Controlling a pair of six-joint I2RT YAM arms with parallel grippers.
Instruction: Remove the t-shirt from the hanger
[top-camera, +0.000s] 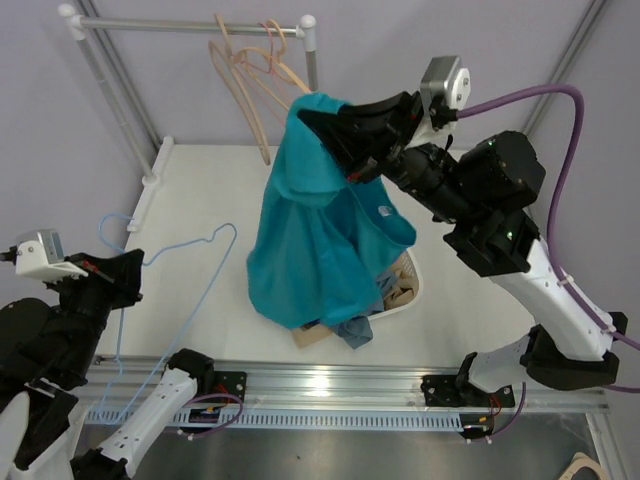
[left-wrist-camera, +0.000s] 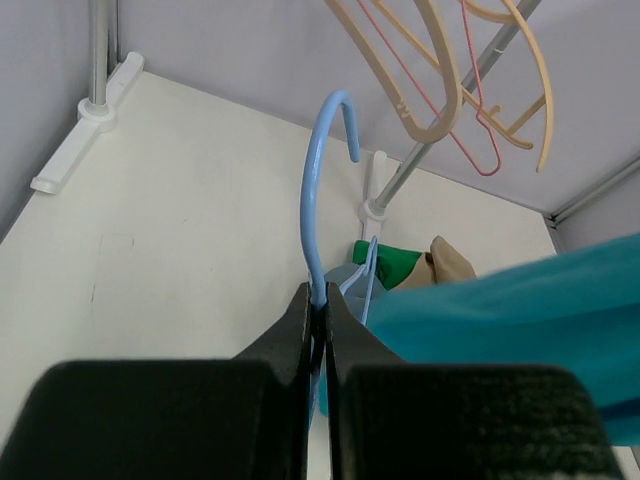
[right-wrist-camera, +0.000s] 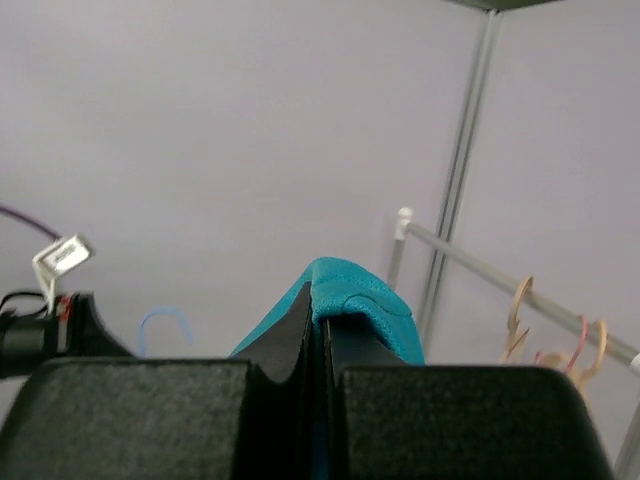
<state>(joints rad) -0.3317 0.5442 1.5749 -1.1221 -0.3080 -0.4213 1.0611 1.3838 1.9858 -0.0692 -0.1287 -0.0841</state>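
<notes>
The teal t-shirt (top-camera: 320, 230) hangs from my right gripper (top-camera: 318, 122), which is shut on a fold of it high above the table; its lower edge reaches down to the basket. The right wrist view shows the fabric (right-wrist-camera: 360, 290) pinched between the closed jaws of the right gripper (right-wrist-camera: 322, 312). The light blue wire hanger (top-camera: 190, 250) is bare and apart from the shirt, at the left. My left gripper (top-camera: 128, 272) is shut on it just below the hook (left-wrist-camera: 312, 190). The left wrist view shows the left gripper (left-wrist-camera: 320, 305) closed on the wire, with the shirt (left-wrist-camera: 520, 320) to its right.
A white basket (top-camera: 412, 290) of mixed clothes sits under the shirt; it also shows in the left wrist view (left-wrist-camera: 400, 265). A clothes rack (top-camera: 190, 22) stands at the back with tan and pink hangers (top-camera: 250, 70). Its white foot (top-camera: 150, 180) lies at the left.
</notes>
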